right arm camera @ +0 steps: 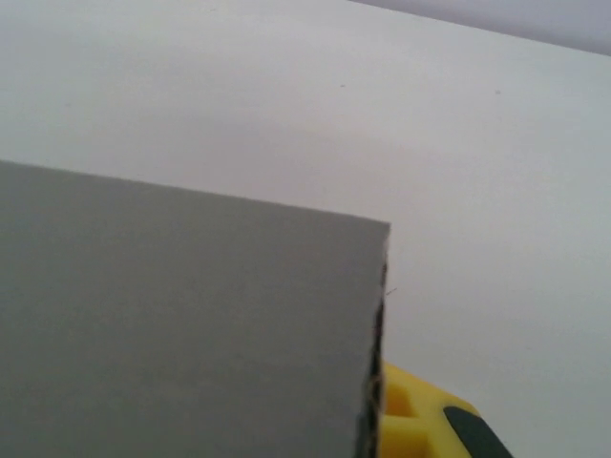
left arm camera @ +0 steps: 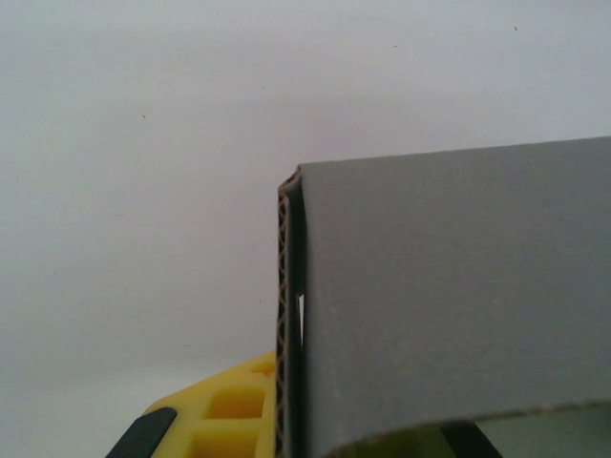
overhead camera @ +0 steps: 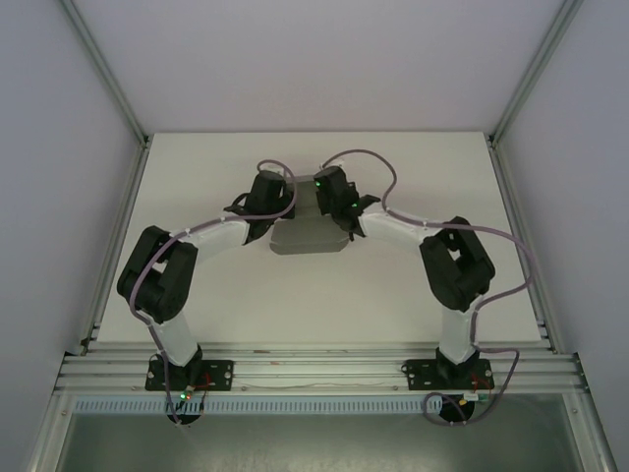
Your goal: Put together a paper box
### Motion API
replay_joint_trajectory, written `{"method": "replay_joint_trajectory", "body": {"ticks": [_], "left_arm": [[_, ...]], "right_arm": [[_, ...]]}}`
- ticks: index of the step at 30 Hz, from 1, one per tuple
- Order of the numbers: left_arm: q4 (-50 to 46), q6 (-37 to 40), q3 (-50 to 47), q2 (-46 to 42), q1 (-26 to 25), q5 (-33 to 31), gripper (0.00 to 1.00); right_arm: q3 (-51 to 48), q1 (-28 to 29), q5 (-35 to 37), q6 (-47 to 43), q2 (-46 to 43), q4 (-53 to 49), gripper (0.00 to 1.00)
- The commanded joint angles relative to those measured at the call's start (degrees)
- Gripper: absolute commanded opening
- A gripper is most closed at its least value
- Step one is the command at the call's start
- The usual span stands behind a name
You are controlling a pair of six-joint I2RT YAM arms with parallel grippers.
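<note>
Left wrist: grey corrugated paper box (left arm camera: 449, 296)

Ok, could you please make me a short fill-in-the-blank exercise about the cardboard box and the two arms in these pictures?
1. The box is made of ___ cardboard.
2. In the top view, the box is ___ the left gripper and the right gripper.
3. In the left wrist view, the finger beside the cardboard edge is ___ in colour.
4. The table is ___ in colour.

Missing words: grey; between; yellow; white.
</note>
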Motion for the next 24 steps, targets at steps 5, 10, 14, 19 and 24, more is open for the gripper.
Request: {"method": "replay_joint_trajectory", "body": {"ticks": [5,10,14,19,24], "left_arm": [[-6.4,-2.3,2.9,-0.1,-1.7,-1.2,0.00],[-6.8,-2.7,3.4,-0.2,-1.6,-0.6,0.00],[-7.2,-2.8,3.7,0.1,-1.7,-1.2,0.00],[-7.8,-2.6,4.0,0.7,-1.7,-1.6,0.00],[-8.2,-2.5,4.6,1.5,-1.6,-1.9,0.00]], "right_arm": [[5.6,-2.6,25.4,9.3,6.6,-14.4,0.00],[5.5,-2.6,24.4,6.2,7.1,-12.3,0.00],[2.5,-2.7,17.8,2.9,4.4,-7.4,0.21],[-1.0,-3.5,10.3,0.9,0.1,-4.7,0.30],[-3.7,-4.4,1.3,0.7,-3.6,-4.4,0.41]]}}
